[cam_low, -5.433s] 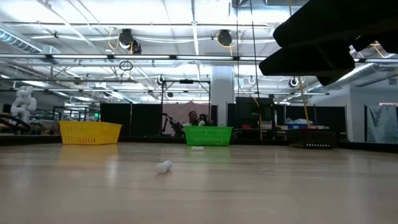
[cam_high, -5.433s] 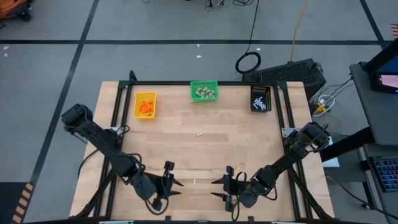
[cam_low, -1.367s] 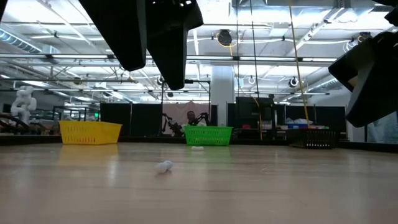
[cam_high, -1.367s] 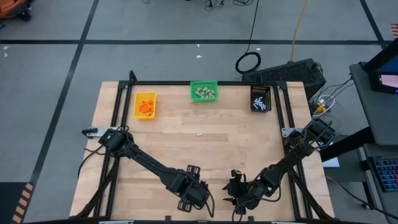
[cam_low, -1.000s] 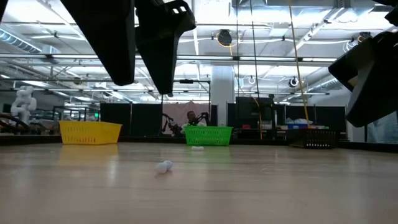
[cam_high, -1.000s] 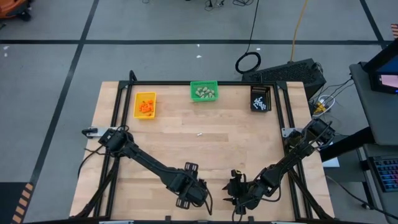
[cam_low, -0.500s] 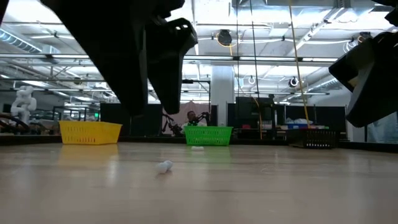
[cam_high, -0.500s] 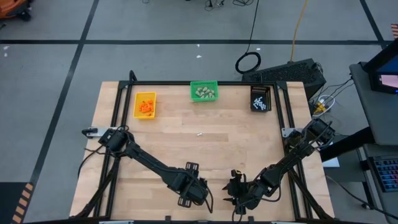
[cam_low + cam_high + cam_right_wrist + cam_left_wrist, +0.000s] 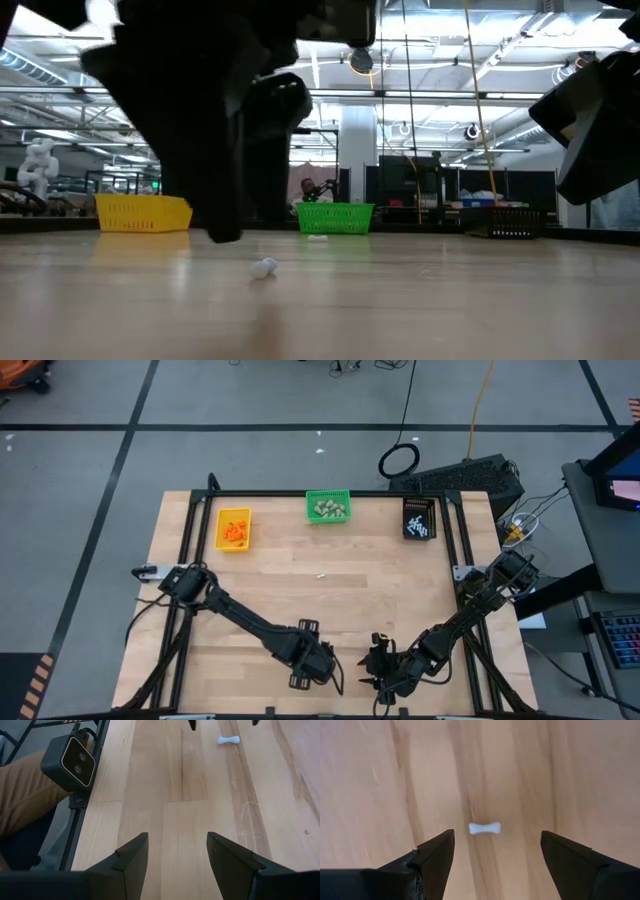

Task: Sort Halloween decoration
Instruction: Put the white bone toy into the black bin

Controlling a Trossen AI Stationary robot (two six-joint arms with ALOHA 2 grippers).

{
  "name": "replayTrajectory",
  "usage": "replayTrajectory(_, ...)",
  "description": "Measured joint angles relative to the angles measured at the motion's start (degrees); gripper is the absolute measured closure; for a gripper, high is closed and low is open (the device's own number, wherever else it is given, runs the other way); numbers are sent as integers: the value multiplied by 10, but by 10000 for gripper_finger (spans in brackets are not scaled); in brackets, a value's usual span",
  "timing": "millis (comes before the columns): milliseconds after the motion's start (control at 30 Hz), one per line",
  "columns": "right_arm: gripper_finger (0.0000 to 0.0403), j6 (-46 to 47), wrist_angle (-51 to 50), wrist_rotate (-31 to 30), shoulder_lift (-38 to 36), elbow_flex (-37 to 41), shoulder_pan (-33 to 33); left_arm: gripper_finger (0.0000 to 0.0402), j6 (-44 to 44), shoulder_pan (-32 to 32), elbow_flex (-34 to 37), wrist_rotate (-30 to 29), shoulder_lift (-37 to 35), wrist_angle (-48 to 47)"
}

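Hovering near the table's front edge, the left gripper, fingers spread, straddles a white bone; another remains mid-table, bins mostly filled.

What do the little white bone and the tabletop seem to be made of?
The small white bone looks like moulded plastic: smooth, evenly white, with rounded knobbed ends. The tabletop appears to be light, smooth-finished wood, showing long grain streaks and plank seams.

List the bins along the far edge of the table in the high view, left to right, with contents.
yellow bin with orange bits → green bin with beige-grey lumps → black bin with white sticks.
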State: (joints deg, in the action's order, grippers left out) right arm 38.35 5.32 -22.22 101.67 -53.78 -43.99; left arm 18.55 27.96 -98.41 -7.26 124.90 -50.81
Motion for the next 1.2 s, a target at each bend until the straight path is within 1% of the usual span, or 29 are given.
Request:
replayTrajectory(233,213,0,0,0,0,0,0,111,6,-4,22,0,0,34)
replayTrajectory(367,213,0,0,0,0,0,0,111,6,-5,23,3,0,41)
replayTrajectory(1200,213,0,0,0,0,0,0,111,2,-6,23,4,0,39)
